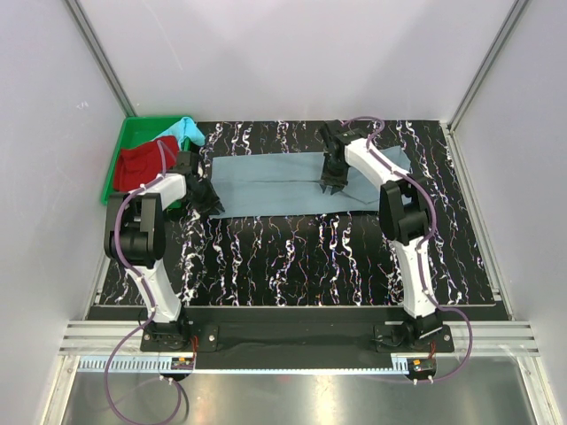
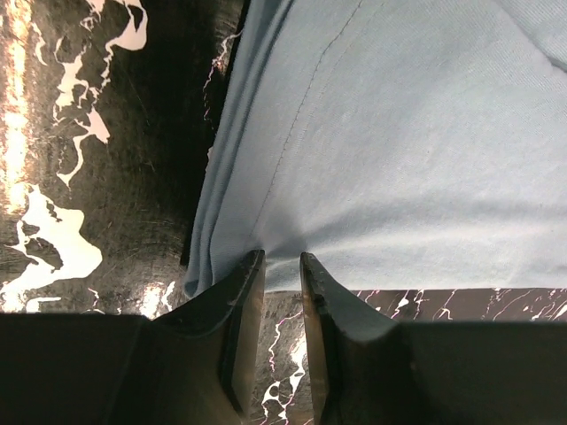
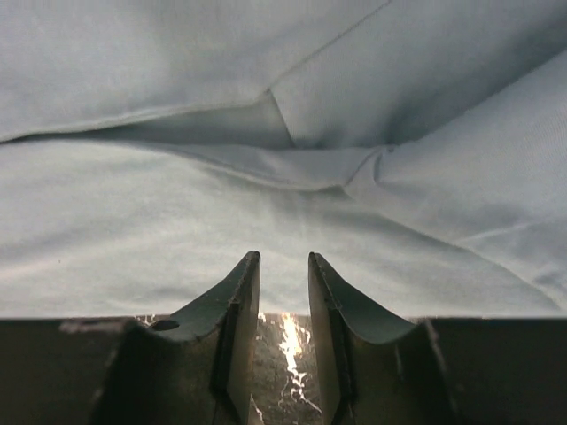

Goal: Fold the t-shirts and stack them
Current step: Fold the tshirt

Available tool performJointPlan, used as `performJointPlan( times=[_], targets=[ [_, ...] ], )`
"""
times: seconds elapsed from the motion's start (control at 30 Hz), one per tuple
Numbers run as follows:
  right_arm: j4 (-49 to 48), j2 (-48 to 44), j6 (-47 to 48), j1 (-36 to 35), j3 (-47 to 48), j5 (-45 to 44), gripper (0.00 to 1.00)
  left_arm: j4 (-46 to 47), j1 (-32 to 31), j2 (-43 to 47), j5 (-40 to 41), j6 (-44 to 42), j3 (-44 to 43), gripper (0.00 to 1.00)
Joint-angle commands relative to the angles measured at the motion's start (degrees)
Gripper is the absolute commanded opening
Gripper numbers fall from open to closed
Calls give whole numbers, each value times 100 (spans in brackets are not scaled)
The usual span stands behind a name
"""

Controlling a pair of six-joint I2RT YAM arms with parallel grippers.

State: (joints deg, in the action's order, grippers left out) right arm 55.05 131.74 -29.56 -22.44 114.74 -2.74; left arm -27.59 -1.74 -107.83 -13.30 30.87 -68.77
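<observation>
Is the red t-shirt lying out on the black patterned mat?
No, the red t-shirt sits bunched in the green tray at the far left.

Grey-blue t-shirt (image 1: pixel 283 184) folded in long flat strip, centre; red t-shirt (image 1: pixel 140 165), turquoise t-shirt (image 1: pixel 187 131) crumpled far left.

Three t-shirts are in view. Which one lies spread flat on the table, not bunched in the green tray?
The grey-blue t-shirt: it lies flat on the table, while the red t-shirt and turquoise t-shirt sit crumpled in the green tray.
</observation>
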Motion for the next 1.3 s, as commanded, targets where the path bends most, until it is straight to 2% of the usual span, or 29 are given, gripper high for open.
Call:
performJointPlan(
  times=[0.0,0.17,0.3,0.37,0.5,0.57,0.7,0.8,0.9,0.97,1.03,1.27],
  targets=[
    [-293,271,82,134,337,11,35,-79,-2,-45,73,-108,83,29],
    [-258,843,424,196,1128,89,35,-176,-2,174,143,-222,180,29],
    [154,924,600,275,1962,125,36,-255,-2,561,144,-336,233,30],
    [462,784,644,284,2061,134,41,-264,-2,771,56,-310,233,30],
    [665,-182,671,354,1318,195,53,-273,-11,904,-129,-214,119,30],
    [656,-760,697,485,903,204,55,-273,-20,861,-190,-213,57,30],
    [481,-1650,706,959,-537,195,55,-273,-20,676,-243,-240,-136,30],
    [-142,-2222,557,1679,-1645,466,49,-273,-11,421,-296,-257,-215,30],
    [-659,-2443,294,2382,-2419,871,31,-273,-11,184,-287,-249,-251,29],
    [-933,-2391,66,2655,-2806,1326,24,-255,-11,105,-217,-248,-233,30],
    [-1215,-2294,-32,2876,-2922,1495,16,-238,-11,43,-173,-275,-242,29],
    [-1637,-1662,-137,3061,-2817,1400,8,-273,-2,-185,46,-275,-224,28]
  ],
)
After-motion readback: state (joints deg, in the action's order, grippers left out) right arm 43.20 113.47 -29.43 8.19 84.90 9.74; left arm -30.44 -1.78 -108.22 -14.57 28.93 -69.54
